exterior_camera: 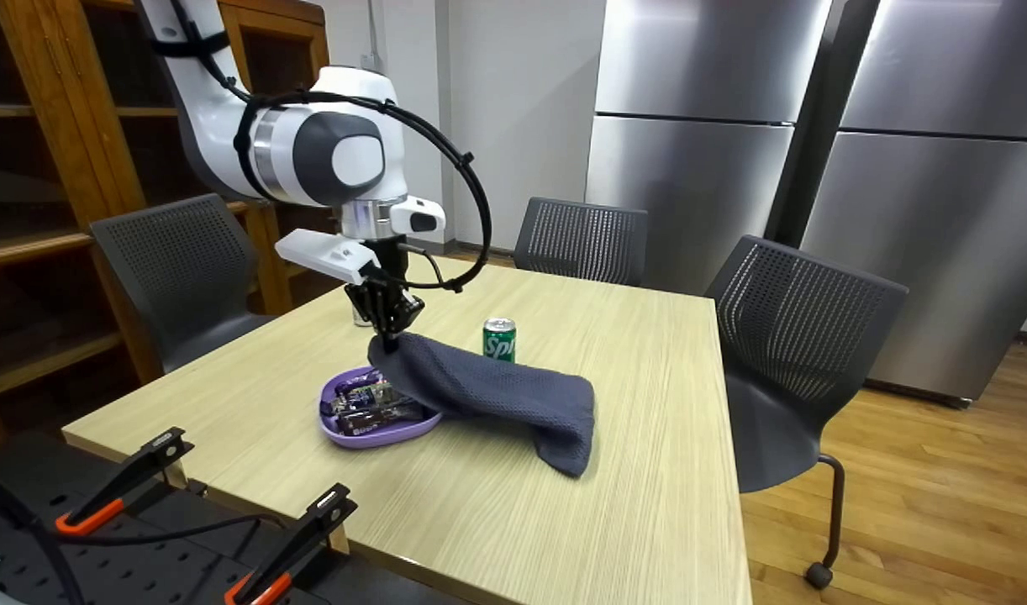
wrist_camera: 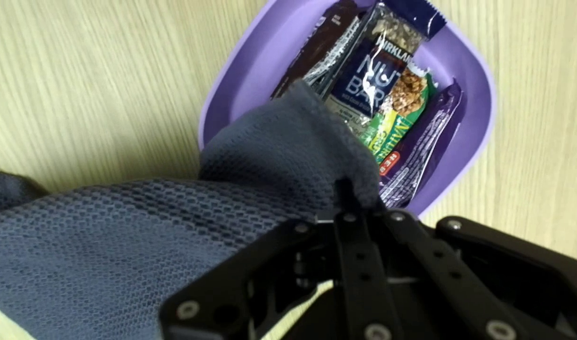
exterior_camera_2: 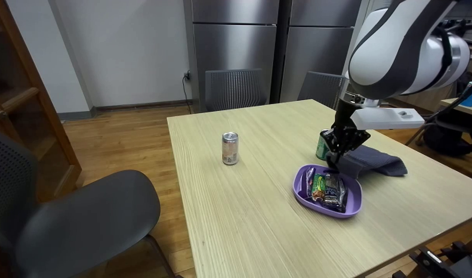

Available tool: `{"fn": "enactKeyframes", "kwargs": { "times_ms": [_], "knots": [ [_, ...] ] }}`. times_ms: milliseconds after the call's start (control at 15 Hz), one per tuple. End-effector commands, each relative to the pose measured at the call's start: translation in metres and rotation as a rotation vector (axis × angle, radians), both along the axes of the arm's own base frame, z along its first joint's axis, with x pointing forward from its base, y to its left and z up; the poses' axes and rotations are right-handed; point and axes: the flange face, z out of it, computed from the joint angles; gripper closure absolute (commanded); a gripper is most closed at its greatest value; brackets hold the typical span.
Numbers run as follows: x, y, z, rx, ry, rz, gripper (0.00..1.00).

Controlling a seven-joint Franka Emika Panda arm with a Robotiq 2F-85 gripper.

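Dark blue-gray cloth [exterior_camera: 497, 391], raised at one end: your tool [exterior_camera: 389, 343] is pinched closed on its edge beside the rim of the purple tray [wrist_camera: 479, 99], while the far end rests on the table [exterior_camera: 648, 521]. Note in the wrist view that a fold overhangs the wrapped bars [wrist_camera: 371, 80]; whether it touches them you cannot tell. For good handling, you would best use a firm pinch, lift before shifting sideways so that the slack drags neither bars nor tray, and travel slowly. Observe the margins: in an exterior view the green can [exterior_camera: 498, 340] stands close behind the cloth, leaving you little room on that side, and clamps [exterior_camera: 299, 538] sit along the table's near edge. A broad stretch of table for your movement lies between the tray and the pale can [exterior_camera_2: 230, 148], well apart from the tool.
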Motion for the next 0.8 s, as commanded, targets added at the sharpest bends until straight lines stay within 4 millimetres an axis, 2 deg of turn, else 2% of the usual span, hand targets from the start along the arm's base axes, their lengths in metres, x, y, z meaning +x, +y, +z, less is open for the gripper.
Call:
{"fn": "enactKeyframes", "kwargs": {
  "times_ms": [0,733],
  "knots": [
    [-0.012,0.027,0.012,0.005,-0.003,0.042,0.99],
    [-0.027,0.113,0.013,-0.010,0.002,0.157,0.99]
  ]
}}
